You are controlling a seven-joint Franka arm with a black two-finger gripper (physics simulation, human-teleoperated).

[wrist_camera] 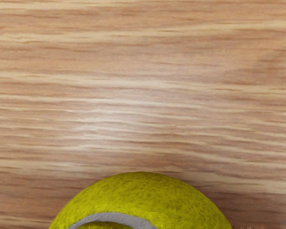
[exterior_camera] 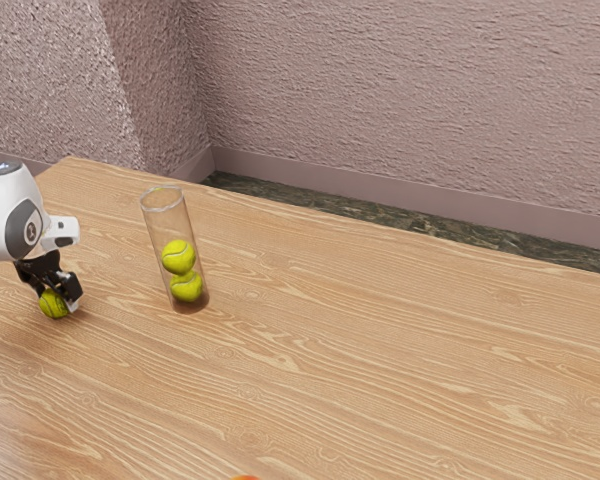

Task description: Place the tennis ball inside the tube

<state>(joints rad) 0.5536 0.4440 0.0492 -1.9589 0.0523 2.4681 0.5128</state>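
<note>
Fuzzy tennis ball (wrist_camera: 143,193), grained tabletop (wrist_camera: 133,95)

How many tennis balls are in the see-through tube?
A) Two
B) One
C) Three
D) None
A, because inside the clear tube you can see an upper ball and a lower ball, one above the other, while the third ball is outside it.

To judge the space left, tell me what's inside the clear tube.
The clear tube holds an upper tennis ball and, beneath it, a lower tennis ball. Their far sides and the tube's floor beneath are covered.
</note>
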